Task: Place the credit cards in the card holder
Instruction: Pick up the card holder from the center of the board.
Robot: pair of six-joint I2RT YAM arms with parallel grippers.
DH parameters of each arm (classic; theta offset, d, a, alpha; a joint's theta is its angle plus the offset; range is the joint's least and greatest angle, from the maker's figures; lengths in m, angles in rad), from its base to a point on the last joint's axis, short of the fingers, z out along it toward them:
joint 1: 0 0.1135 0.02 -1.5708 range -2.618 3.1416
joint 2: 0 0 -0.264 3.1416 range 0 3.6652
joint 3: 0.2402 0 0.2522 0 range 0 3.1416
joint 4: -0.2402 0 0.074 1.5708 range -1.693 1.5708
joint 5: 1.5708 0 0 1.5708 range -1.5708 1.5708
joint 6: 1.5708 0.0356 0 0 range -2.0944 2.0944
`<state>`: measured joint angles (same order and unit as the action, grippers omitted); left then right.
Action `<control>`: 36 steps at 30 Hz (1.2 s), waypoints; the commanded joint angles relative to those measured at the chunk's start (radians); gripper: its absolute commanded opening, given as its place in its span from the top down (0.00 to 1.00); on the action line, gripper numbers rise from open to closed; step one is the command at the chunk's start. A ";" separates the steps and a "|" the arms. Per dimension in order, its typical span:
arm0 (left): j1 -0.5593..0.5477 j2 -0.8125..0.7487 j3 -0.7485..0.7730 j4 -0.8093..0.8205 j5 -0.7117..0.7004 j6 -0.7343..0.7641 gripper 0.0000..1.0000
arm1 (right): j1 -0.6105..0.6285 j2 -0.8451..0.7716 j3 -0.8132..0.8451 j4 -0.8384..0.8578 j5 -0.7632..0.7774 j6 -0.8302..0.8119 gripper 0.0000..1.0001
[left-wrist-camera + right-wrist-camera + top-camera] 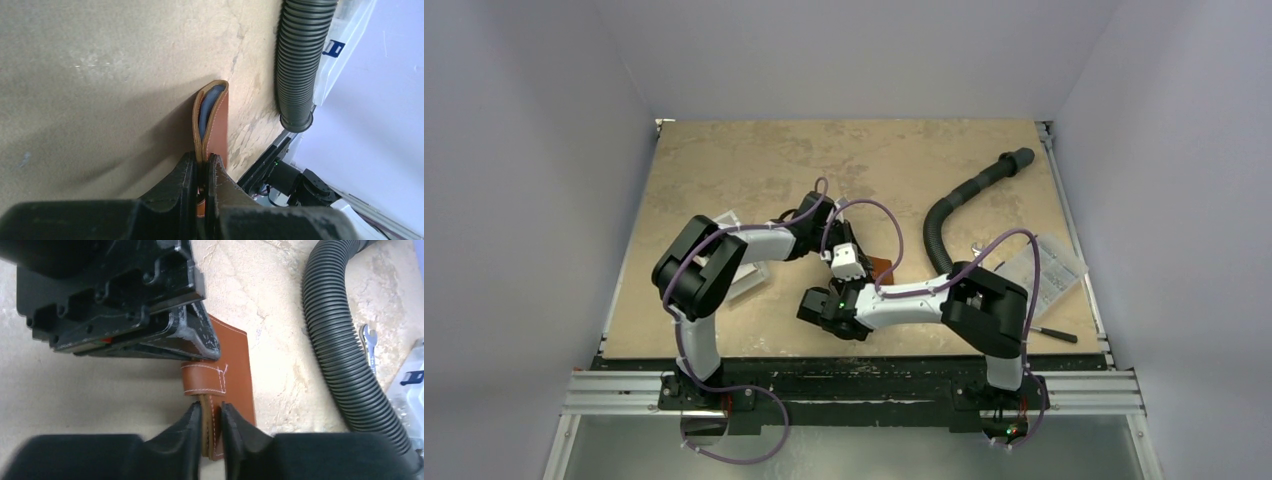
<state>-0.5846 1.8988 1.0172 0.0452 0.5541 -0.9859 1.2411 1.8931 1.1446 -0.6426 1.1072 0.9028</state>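
Observation:
The card holder (220, 125) is a brown leather wallet standing on edge on the table, folded nearly flat. My left gripper (202, 162) is shut on its near end. Between its leaves shows a bluish-grey layer (206, 107); I cannot tell whether that is a credit card or pocket lining, and no credit cards show elsewhere. In the right wrist view the card holder (239, 365) lies past my right gripper (211, 410), whose fingers pinch its stitched edge just below the strap. From above, both grippers (864, 268) (849, 295) meet at the card holder (883, 268) mid-table.
A black corrugated hose (964, 205) curves across the right half of the table, to the right of the wallet (340, 340). A clear printed packet (1049, 265) and a black tool (1054, 335) lie at the right edge. A clear-and-white box (746, 272) sits under the left arm.

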 commanded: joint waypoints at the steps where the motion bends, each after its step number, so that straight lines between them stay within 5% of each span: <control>1: 0.007 -0.040 0.041 -0.017 -0.003 0.051 1.00 | -0.006 -0.054 -0.011 -0.049 0.070 0.049 0.86; 4: 0.012 -0.081 0.052 -0.025 -0.025 0.088 0.93 | -0.020 -0.146 -0.095 0.122 -0.008 -0.064 1.00; 8: 0.025 -0.164 0.077 -0.042 -0.100 0.168 0.23 | -0.082 -0.371 -0.327 0.555 -0.282 -0.283 1.00; 10: 0.029 -0.215 0.091 -0.078 -0.137 0.219 0.06 | -0.103 -0.489 -0.408 0.691 -0.393 -0.325 1.00; 15: 0.031 -0.350 0.086 -0.008 -0.183 0.302 0.03 | -0.293 -0.737 -0.523 0.793 -0.698 -0.280 1.00; 24: 0.029 -0.451 0.001 0.284 -0.018 0.276 0.04 | -0.644 -1.105 -0.691 0.946 -1.178 -0.157 1.00; 31: 0.028 -0.427 -0.057 0.521 0.113 0.139 0.07 | -0.823 -1.140 -0.745 1.153 -1.457 0.029 1.00; 36: 0.028 -0.500 0.012 0.271 -0.020 0.344 0.09 | -0.857 -1.027 -0.740 1.305 -1.536 0.125 1.00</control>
<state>-0.5568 1.4700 0.9688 0.4030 0.6064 -0.7807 0.4019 0.8028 0.4034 0.4511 -0.2829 0.9073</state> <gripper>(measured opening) 0.911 0.053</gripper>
